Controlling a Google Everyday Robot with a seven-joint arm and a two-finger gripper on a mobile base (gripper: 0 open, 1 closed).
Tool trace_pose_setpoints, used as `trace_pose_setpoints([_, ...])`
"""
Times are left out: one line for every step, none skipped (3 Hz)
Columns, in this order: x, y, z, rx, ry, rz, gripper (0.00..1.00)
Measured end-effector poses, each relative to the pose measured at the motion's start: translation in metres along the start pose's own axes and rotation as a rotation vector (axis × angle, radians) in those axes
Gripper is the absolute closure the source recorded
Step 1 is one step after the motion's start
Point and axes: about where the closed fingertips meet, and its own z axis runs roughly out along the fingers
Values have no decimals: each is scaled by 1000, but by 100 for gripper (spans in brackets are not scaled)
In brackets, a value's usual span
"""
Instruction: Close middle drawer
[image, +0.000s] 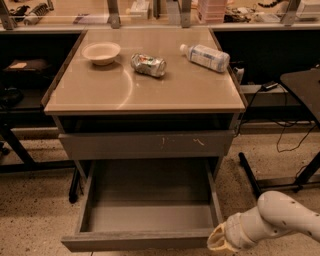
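Observation:
The middle drawer (150, 200) stands pulled far out of the cabinet, showing a smooth grey, empty inside; its plain front (135, 241) runs along the bottom of the view. Above it is a closed grey drawer front with pale scratch marks (145, 145). My gripper (218, 241), pale tan on a white arm (280, 220), is low at the right, right beside the right end of the open drawer's front; whether it touches is not clear.
On the tan cabinet top (100, 95) lie a pale bowl (101, 52), a crushed can (148, 64) and a plastic bottle on its side (205, 56). Black table legs (248, 174) and cables (292, 135) are on the speckled floor to the right. A dark desk stands left.

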Motion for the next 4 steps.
trace_pose_setpoints([-21, 23, 39, -72, -15, -97, 100])
trace_pose_setpoints([-40, 29, 61, -87, -24, -179, 100])
trace_pose_setpoints([-50, 11, 72, -34, -15, -227, 100])
trace_pose_setpoints([-50, 8, 72, -24, -15, -229, 80])
